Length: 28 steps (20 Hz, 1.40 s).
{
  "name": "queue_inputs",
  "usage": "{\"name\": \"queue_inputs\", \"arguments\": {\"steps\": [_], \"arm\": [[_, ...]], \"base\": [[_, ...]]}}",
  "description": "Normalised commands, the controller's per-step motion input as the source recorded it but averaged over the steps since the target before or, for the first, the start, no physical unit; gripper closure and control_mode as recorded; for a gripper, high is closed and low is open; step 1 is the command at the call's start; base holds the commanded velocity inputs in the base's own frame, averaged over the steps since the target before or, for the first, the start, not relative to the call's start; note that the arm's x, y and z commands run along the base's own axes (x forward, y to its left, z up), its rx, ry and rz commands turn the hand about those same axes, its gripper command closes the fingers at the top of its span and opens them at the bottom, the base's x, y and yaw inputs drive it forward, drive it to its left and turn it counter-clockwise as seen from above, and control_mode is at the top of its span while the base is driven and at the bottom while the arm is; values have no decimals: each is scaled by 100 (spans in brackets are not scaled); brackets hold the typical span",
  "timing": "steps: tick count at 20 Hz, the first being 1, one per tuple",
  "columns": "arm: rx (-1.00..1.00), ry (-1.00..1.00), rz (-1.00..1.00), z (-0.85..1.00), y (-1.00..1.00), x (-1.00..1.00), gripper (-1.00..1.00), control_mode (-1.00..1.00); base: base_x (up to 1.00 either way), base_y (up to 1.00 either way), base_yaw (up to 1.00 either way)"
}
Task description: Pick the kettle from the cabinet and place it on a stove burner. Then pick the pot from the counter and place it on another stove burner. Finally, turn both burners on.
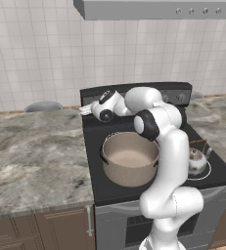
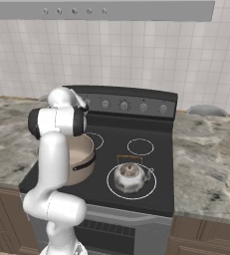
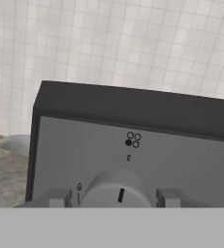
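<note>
Closest to the hand camera, a grey round knob (image 3: 114, 190) sits between the two finger tips of the gripper (image 3: 114, 197). One tip shows to the left of the knob and one to the right, so the jaws stand partly open around it; whether the pads touch the knob cannot be told. A dark pointer line marks the knob's face, and small printed burner symbols sit above it on the grey back panel (image 3: 181, 160), which is capped by a black top edge. Behind the panel rises a white tiled wall (image 3: 108, 43).

From the left base view, the white arm (image 1: 170, 161) bends up and over the stove (image 1: 134, 195), with its hand reaching to the left end of the raised back panel. On the black glass top, the pot (image 1: 130, 158), beige with dark side handles, sits on the front left burner. The kettle (image 2: 130, 178), small and shiny silver with a thin dark handle, stands on the front right burner, just beside the pot but apart from it. Veined marble counter (image 1: 33, 156) stretches to both sides of the stove. A grey range hood (image 2: 101, 10) hangs overhead.
</note>
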Motion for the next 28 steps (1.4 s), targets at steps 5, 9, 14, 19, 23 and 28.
{"name": "queue_inputs", "arguments": {"steps": [5,9,14,19,23,28], "arm": [[0,0,1,-2,0,2,100,-100],[0,0,1,-1,0,0,100,-100],[0,0,1,0,0,0,100,-100],[0,0,0,0,0,0,100,-100],[-1,0,0,0,0,0,100,-100],[-5,1,0,0,0,0,100,-100]], "base": [[0,0,0],[0,0,0],[0,0,0],[0,0,0],[0,0,0],[0,0,0]]}}
